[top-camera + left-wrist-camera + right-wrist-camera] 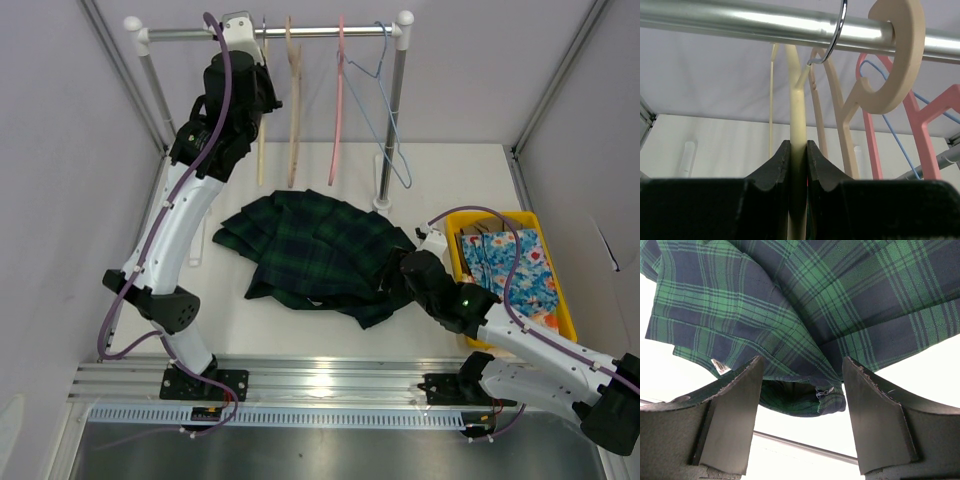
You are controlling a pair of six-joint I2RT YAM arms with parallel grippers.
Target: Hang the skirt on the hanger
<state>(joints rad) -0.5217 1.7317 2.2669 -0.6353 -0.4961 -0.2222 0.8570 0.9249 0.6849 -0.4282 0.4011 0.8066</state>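
The dark green and navy plaid skirt (310, 250) lies crumpled on the white table, mid-scene. The pale cream-yellow hanger (262, 140) hangs at the left end of the rail. My left gripper (258, 82) is raised to the rail and shut on the hanger's upright stem (798, 115), which shows between its jaws (798, 150). My right gripper (396, 276) is low at the skirt's near right edge. Its jaws are open above a folded corner of the skirt (790, 300), with the zip end showing between the fingers (802, 367).
A tan hanger (292, 110), a pink hanger (337, 110) and a blue wire hanger (385, 110) hang on the metal rail (310, 32). The rack's right post (395, 120) stands behind the skirt. A yellow bin (512, 219) holding floral cloth stands at the right.
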